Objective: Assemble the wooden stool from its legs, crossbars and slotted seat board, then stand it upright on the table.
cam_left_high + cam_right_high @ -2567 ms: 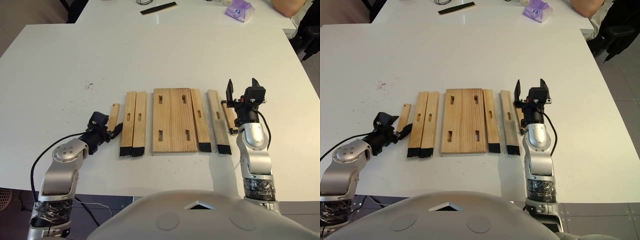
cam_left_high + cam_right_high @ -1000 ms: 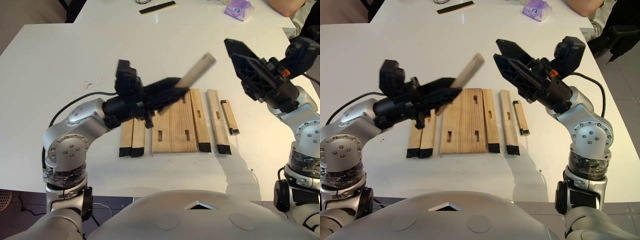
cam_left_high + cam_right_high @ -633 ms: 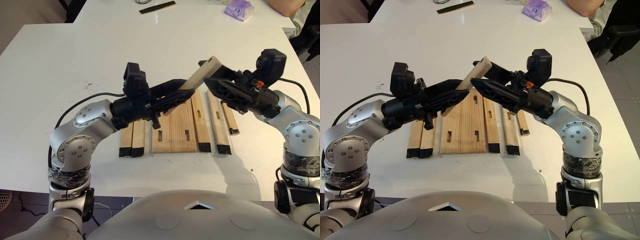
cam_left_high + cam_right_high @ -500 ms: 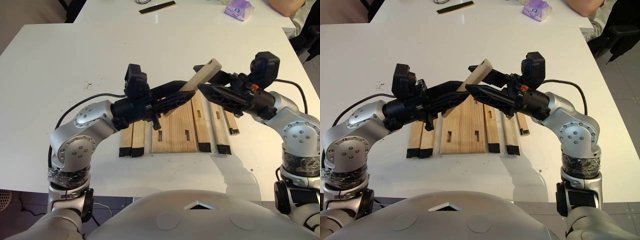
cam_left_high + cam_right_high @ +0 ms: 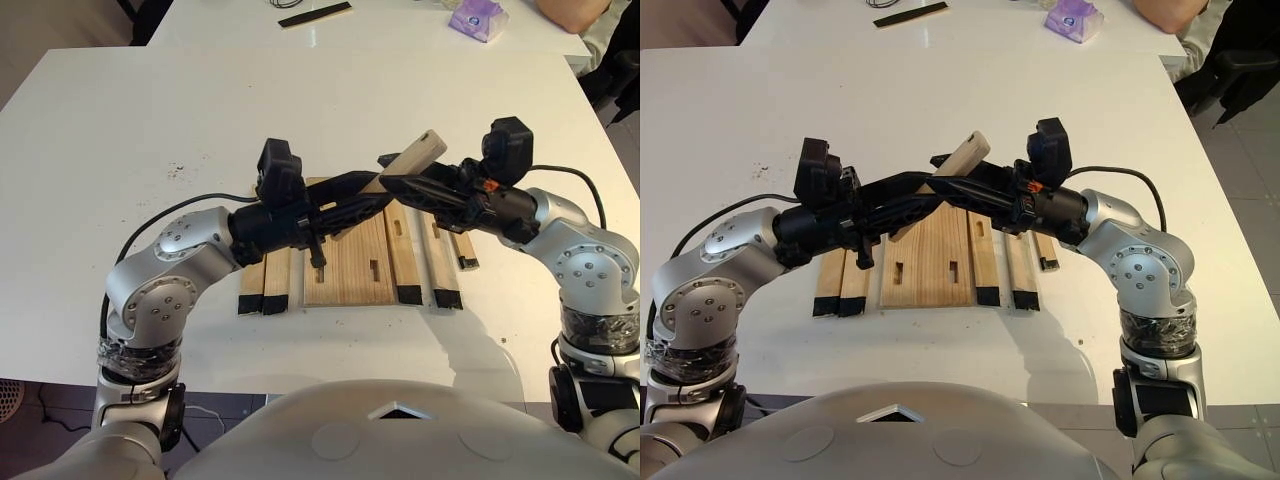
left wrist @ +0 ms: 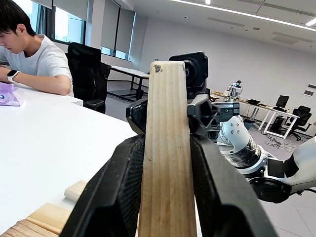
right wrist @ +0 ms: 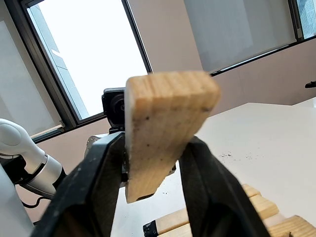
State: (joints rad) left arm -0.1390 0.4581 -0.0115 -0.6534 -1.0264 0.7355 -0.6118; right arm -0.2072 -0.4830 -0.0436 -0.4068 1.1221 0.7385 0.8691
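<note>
A short wooden crossbar [image 5: 418, 156] hangs tilted in the air above the slotted seat board [image 5: 350, 262]. My left gripper [image 5: 372, 192] is shut on its lower part, with the black fingers [image 6: 129, 168] pressed on both sides of the wood [image 6: 165, 148]. My right gripper [image 5: 395, 176] comes from the opposite side and is shut on the same crossbar [image 7: 165, 118] near its upper end, fingers [image 7: 96, 182] flanking it. Two legs [image 5: 266, 272] lie left of the board, two more [image 5: 438, 262] right of it. A second crossbar [image 5: 463, 247] lies at the far right.
The white table [image 5: 120, 120] has open room on all sides of the parts. Dark specks [image 5: 180, 170] mark it at the left. A purple packet [image 5: 478, 18] and a black strip [image 5: 316, 15] lie on the far table, where a person sits.
My left gripper lifted the crossbar off the table from left of the legs and carried it over the board. My right arm swung in, and its fingers slid onto the crossbar's upper end.
</note>
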